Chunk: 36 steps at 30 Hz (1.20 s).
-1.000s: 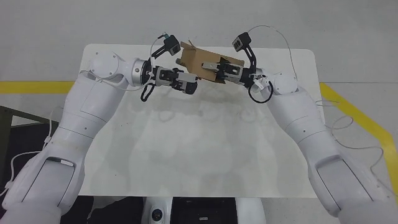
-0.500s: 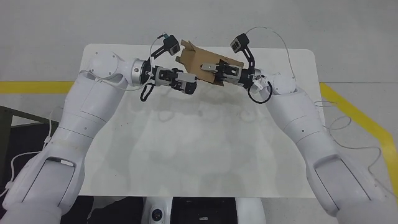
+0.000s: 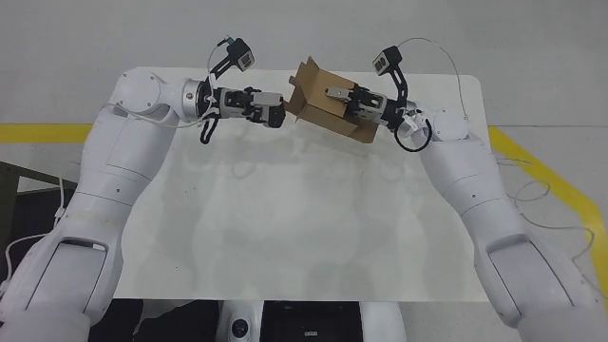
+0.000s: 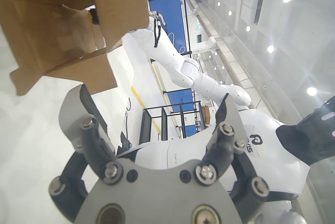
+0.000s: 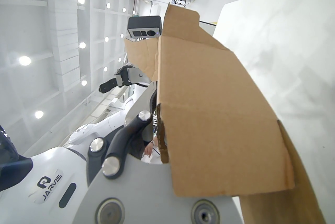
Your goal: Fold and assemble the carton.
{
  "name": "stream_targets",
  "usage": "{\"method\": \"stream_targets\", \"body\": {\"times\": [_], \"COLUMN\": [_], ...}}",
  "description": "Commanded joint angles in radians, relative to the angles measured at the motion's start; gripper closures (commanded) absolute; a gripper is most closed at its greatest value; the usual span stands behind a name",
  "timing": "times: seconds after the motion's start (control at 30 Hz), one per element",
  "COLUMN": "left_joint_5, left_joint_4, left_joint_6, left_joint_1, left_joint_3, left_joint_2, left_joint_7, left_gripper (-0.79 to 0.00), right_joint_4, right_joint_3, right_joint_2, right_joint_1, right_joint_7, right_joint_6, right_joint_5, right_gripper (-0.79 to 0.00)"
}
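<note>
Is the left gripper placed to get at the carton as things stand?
Probably yes. The left gripper is open and faces the carton, which the right gripper holds up; nothing lies between the left gripper and the nearest flap.

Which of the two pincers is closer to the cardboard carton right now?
The right. The right pincer is clamped on a wall of the carton, holding it. The left pincer is open, just short of the carton's flaps and seemingly not touching.
</note>
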Motion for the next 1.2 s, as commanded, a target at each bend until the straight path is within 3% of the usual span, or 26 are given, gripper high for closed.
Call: {"method": "stream_targets", "body": {"times": [0.0,0.5,1.17], "left_joint_5": [0.000,0.128,0.121], "left_joint_4": [0.025,0.145,0.217], "left_joint_6": [0.022,0.007,0.015], "left_joint_1": [0.000,-0.049,-0.083], "left_joint_3": [0.003,0.100,0.156], "left_joint_2": [-0.001,-0.033,-0.071], "left_joint_7": [0.004,0.083,0.069], "left_gripper": [-0.785,-0.785,-0.785], "right_joint_4": [-0.010,-0.225,-0.373], "right_joint_3": [0.013,0.144,0.189], "right_joint_2": [0.009,0.085,0.108], "right_joint_1": [-0.003,-0.086,-0.130], "right_joint_7": [0.041,0.149,0.155], "right_joint_6": [0.006,0.106,0.143], "right_joint_5": [-0.004,-0.030,-0.010], "right_gripper": [0.000,0.000,0.000]}}
